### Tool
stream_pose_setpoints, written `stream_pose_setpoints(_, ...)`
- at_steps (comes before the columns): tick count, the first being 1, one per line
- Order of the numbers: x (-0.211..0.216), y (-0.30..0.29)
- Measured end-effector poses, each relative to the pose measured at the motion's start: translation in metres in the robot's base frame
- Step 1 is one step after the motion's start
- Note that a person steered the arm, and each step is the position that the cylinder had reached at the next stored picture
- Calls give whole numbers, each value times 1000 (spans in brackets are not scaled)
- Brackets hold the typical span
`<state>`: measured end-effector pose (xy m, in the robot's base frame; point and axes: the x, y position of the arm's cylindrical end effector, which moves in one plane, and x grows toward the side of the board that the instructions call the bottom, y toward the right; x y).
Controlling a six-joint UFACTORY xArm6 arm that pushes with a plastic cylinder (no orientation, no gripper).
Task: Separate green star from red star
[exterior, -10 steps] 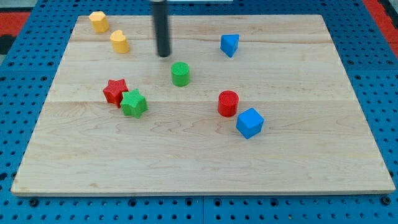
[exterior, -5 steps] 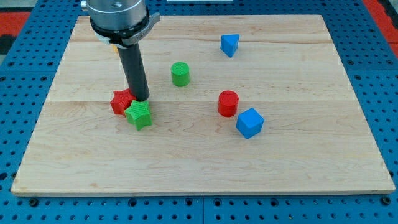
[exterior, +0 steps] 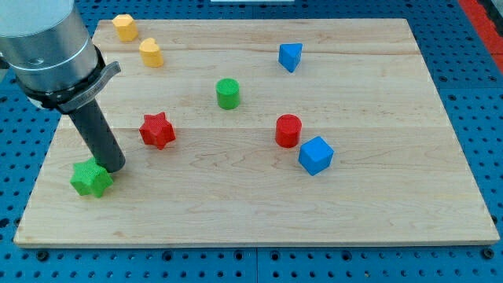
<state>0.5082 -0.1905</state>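
A: Far left of the view first. What sits there?

B: The green star [exterior: 91,178], low on the worktop [exterior: 251,212], near its left edge. The rod's tip [exterior: 114,167] is at the star's upper right corner, touching it or just beside it; contact cannot be told for certain.

A: And the arm itself?

B: Grey cylinder body at the view's top left, dark rod dropping from it down to the tip. No jaws on this rig, so nothing is wide, narrow or holding; the rod is bare.

A: Next along?

B: Two yellow blocks near the top edge: the yellow block [exterior: 124,27] at the corner, many-sided, and a second yellow block with rounded top [exterior: 151,53] just below and right of it. Then the red star [exterior: 157,130], up and to the right of the green star, well apart from it, with bare wood between.

A: Middle of the board?

B: A green cylinder [exterior: 228,93], upright, alone.

A: Right of that?

B: A red cylinder [exterior: 288,130], and just beside it, lower right, a blue cube [exterior: 316,155]; very close, touching or nearly. Above them, near the top edge, a blue wedge-like block [exterior: 290,56].
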Motion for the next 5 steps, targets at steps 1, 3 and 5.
stream_pose_setpoints(1, 25, 27)
stream_pose_setpoints(3, 52, -14)
stream_pose_setpoints(5, 35, -12)
